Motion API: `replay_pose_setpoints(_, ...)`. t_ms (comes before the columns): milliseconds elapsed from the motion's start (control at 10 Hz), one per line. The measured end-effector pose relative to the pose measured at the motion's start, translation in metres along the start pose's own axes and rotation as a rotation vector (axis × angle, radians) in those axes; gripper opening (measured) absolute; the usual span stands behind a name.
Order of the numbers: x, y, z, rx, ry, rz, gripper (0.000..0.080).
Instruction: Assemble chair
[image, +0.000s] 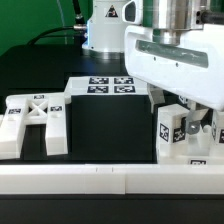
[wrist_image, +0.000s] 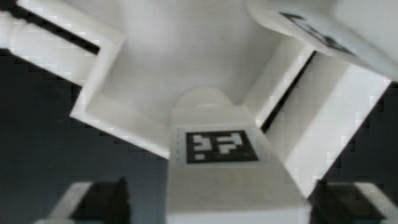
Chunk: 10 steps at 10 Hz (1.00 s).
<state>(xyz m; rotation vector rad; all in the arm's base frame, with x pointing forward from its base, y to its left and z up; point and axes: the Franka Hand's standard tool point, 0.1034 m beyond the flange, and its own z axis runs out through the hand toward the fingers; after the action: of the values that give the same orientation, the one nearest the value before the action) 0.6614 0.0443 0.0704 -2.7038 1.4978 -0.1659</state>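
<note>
White rigid plastic, judged light, stiff, smooth and likely slippery | tagged chair part (wrist_image: 222, 150) sat under the gripper (wrist_image: 222, 208), four o'clock in exterior view | jaws spread, clear of both its sides | X-braced frame (image: 35, 118) lay apart at eight o'clock | best hold judged: flat opposite flanks, squarely pinched

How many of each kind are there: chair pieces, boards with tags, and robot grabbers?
Chair pieces: 2, the X-braced white plastic frame and the tagged white plastic block on the exterior view's right; more may be hidden there.
Flat white marker board: 1
White two-finger robot gripper: 1
Total: 4
</note>
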Motion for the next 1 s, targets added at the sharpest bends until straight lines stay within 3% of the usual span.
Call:
replay_pose_setpoints(200, 0.0029, -0.0022, -0.0021, 0.012, 0.009, -0.159, 0.0640)
replay_pose_setpoints(600, 0.0034, -0.0017, -0.0017, 0.010, 0.012, -0.437, 0.0649)
replay_pose_setpoints(1000, 0.0021, -0.0026, -0.0021, -0.007, 0.024, -0.766, 0.0649)
